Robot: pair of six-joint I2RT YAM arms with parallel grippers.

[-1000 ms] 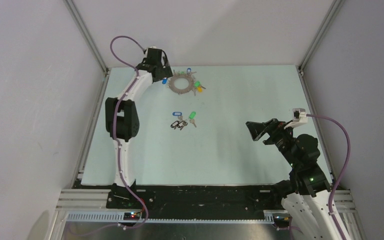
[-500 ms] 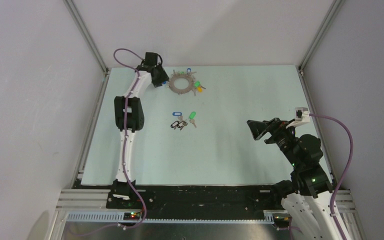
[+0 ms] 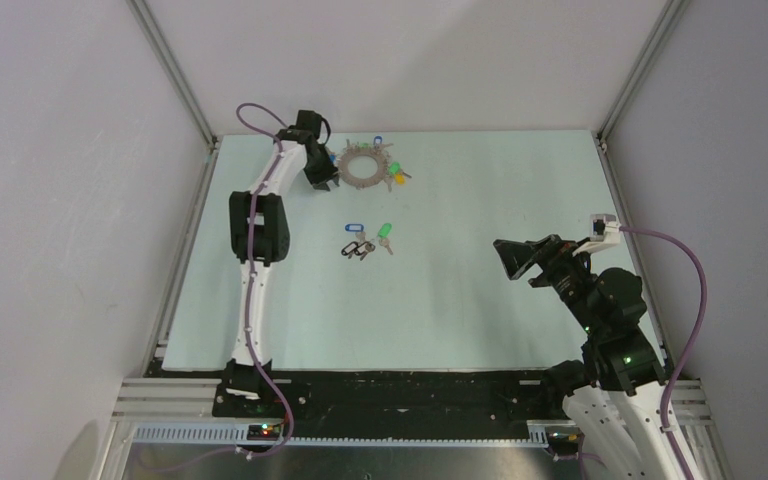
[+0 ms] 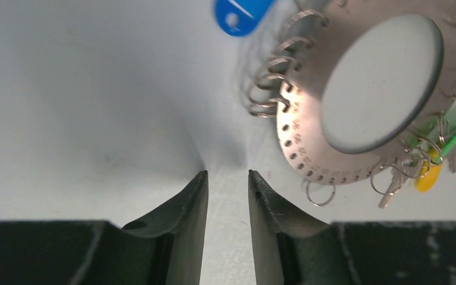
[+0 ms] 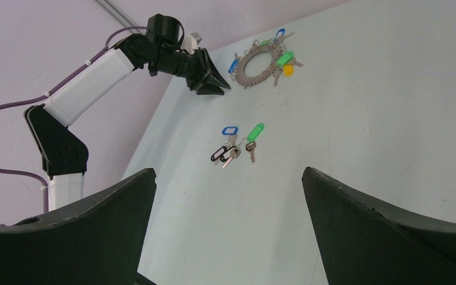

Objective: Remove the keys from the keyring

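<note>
The keyring (image 3: pixel 347 166), a flat grey metal ring, lies at the back of the table, a little left of centre, with several keys with blue, green and yellow tags round its rim. In the left wrist view the keyring (image 4: pixel 309 139) fills the upper right, with small wire loops along its edge. My left gripper (image 4: pixel 227 175) sits low just left of the ring, its jaws a narrow gap apart and empty. A small group of loose keys (image 3: pixel 365 243) with blue, green and black tags lies mid-table. My right gripper (image 5: pixel 228 175) is wide open and empty, raised at the right, far from the keys.
The table's back wall and left frame rail (image 3: pixel 185 95) stand close behind the left gripper (image 3: pixel 322 180). The loose keys (image 5: pixel 236 148) lie between the two arms.
</note>
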